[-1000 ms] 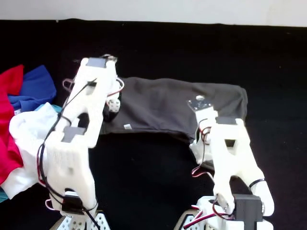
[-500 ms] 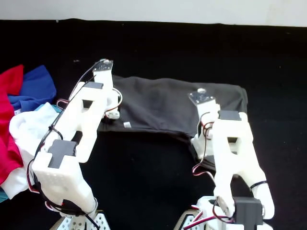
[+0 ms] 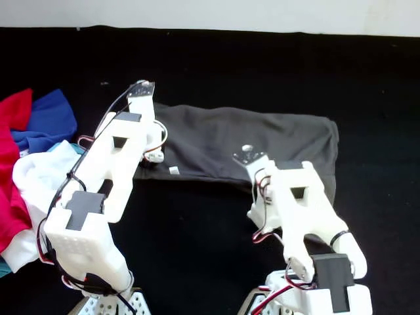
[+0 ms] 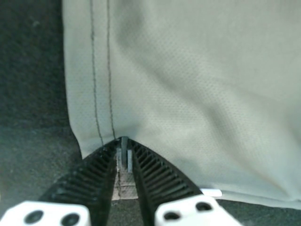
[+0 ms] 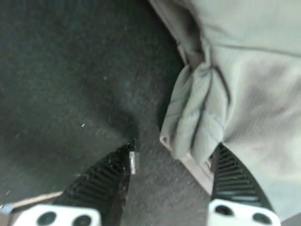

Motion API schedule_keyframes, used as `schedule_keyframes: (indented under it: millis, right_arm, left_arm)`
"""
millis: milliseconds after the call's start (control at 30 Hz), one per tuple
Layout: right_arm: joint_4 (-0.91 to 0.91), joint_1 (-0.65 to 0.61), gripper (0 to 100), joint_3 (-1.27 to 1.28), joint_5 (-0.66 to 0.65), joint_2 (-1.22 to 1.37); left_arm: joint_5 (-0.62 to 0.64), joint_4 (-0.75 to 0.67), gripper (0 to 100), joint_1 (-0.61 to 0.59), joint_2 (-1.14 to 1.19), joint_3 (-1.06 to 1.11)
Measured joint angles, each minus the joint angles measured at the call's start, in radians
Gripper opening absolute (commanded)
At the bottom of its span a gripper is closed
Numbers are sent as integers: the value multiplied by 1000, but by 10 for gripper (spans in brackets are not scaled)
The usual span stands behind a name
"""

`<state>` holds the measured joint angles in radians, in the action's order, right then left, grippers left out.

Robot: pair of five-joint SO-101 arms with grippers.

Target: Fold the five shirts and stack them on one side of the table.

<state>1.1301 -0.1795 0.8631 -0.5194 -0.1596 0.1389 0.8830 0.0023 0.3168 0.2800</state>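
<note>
A dark grey shirt lies spread across the middle of the black table. My left gripper is shut on the stitched hem at the shirt's left near corner, under the left arm. At the shirt's near edge, right of centre, my right gripper stands open low over the table, its jaws on either side of a bunched fold of the shirt. The right arm covers that spot from above.
A heap of other shirts lies at the table's left edge: red, blue and white. Bare black table stretches in front of the grey shirt and behind it.
The left arm dropped down onto the shirt's left corner, then held still. The right arm swung left and back toward the shirt's near edge.
</note>
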Motion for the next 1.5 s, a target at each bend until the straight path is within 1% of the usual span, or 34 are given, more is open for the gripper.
schedule_keyframes:
  millis: [67, 100, 167, 233, 300, 433, 600, 700, 800, 900, 1067, 1100, 1233, 1267, 1500]
  right_arm:
    - [-34, 2, 237, 3, 0, 41]
    - [-48, 2, 214, 3, 0, 63]
    - [-69, 20, 124, -2, 0, 92]
    - [-75, 49, 2, -21, 0, 103]
    - [-78, 84, 29, -46, 0, 109]
    - [-54, 147, 5, -107, -6, 130]
    - [100, 176, 6, -276, -14, 153]
    - [183, 215, 6, -419, -55, 164]
    - [206, 245, 6, -548, -75, 175]
    - [213, 247, 6, -655, -78, 227]
    - [215, 249, 14, -858, -78, 390]
    - [215, 249, 32, -904, -74, 431]
    - [219, 249, 172, -1094, 3, 603]
    - [219, 249, 193, -1143, 25, 644]
    - [219, 259, 150, -1421, 180, 830]
  left_arm:
    - [0, 0, 10, 0, 0, 0]
    - [0, 0, 10, 0, 0, 0]
    - [0, 0, 10, 0, 0, 0]
    - [0, 0, 10, 0, 0, 0]
    - [0, -2, 10, 0, 0, 0]
    - [0, -2, 10, 2, 0, 0]
    - [0, -2, 10, 2, 0, 0]
    - [0, -2, 10, 2, 0, 0]
    - [0, -2, 10, 2, 0, 0]
    - [0, -2, 10, 2, 0, 0]
    - [0, -2, 10, 2, 0, 0]
    - [0, -2, 10, 2, 0, 0]
    - [0, -2, 10, 2, 0, 0]
    - [0, -2, 10, 2, 0, 0]
    - [0, -2, 10, 2, 0, 0]
